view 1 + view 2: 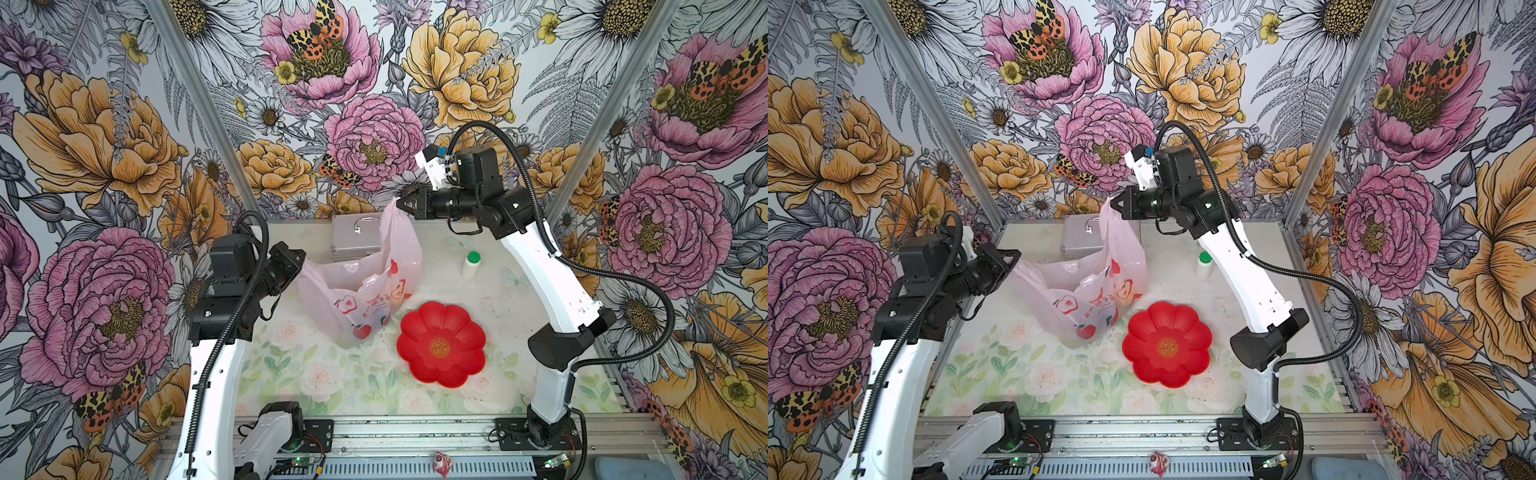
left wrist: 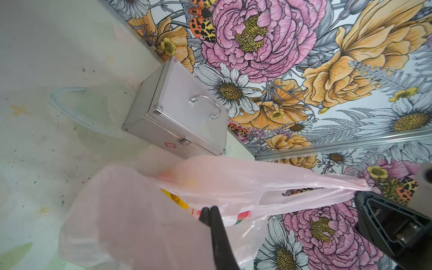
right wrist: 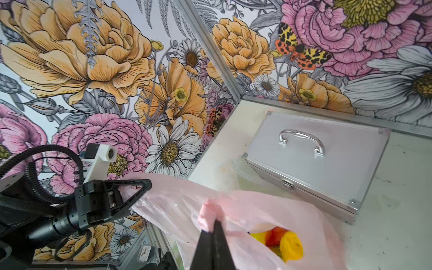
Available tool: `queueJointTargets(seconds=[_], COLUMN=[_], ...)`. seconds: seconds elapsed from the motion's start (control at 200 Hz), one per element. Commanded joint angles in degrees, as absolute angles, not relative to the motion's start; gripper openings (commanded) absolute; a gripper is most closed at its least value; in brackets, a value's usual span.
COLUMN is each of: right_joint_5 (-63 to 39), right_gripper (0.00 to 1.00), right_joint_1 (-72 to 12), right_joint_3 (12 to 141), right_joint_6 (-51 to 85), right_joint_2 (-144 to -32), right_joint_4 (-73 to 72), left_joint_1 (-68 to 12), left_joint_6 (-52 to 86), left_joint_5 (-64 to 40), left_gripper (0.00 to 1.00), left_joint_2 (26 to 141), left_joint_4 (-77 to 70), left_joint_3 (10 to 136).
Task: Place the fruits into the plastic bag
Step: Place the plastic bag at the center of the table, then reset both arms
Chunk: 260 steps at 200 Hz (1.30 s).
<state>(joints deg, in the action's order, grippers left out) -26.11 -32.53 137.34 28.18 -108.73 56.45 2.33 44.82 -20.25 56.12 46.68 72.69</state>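
The pale-pink plastic bag (image 1: 374, 299) stands on the table between the arms, its mouth pulled open. My right gripper (image 1: 401, 203) is shut on a bunched loop handle and holds it high near the back. In the right wrist view that gripper (image 3: 214, 225) pinches the pink bunch. My left gripper (image 1: 302, 258) is shut on the bag's opposite rim, lower down. In the left wrist view its fingers (image 2: 209, 209) are together on the film. Yellow and red-orange fruits (image 3: 280, 243) lie inside the bag; a yellow patch (image 2: 177, 198) shows through it.
An empty red flower-shaped plate (image 1: 440, 345) lies in front of the bag, to its right. A silver metal case (image 1: 355, 239) sits at the back wall behind the bag. A white bottle with a green cap (image 1: 471, 266) stands beside my right arm.
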Motion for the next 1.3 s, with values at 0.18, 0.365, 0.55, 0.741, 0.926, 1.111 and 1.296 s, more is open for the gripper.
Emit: queueJointTargets(seconds=[0.18,0.365,0.55,0.741,0.926,1.111,1.296], right_joint_5=[-24.19,-21.76,-19.82,-13.82,-5.25,-5.77,-6.77], right_gripper=[0.34,0.69,0.99,0.99,1.0,0.99,1.0], right_joint_1=[-31.38,-29.16,-21.46,-10.05,-0.93,7.23,10.63], right_joint_3=[131.27,127.56,118.74,104.91,84.13,47.94,27.08], right_joint_6=[27.58,28.52,29.45,27.35,21.61,13.95,14.12], right_joint_2=[-103.18,-97.45,-86.6,-76.42,-68.5,-54.79,-52.21], right_joint_4=[55.52,55.55,55.55,55.38,46.79,14.87,-7.64], left_joint_1=[-0.27,0.24,1.34,2.8,3.95,4.05,4.21], left_joint_6=[43.16,38.4,28.28,26.59,33.77,38.46,34.99], left_joint_5=[-22.65,-21.3,-9.22,4.1,6.73,16.46,24.81], left_gripper=[0.67,0.99,0.99,0.99,0.99,0.99,0.99], left_joint_2=[57.4,55.34,50.14,43.71,41.67,38.35,28.19], left_joint_4=[42.86,50.72,62.57,64.11,62.35,54.87,41.64], left_joint_3=[73.74,78.57,84.55,78.29,65.51,52.45,39.6])
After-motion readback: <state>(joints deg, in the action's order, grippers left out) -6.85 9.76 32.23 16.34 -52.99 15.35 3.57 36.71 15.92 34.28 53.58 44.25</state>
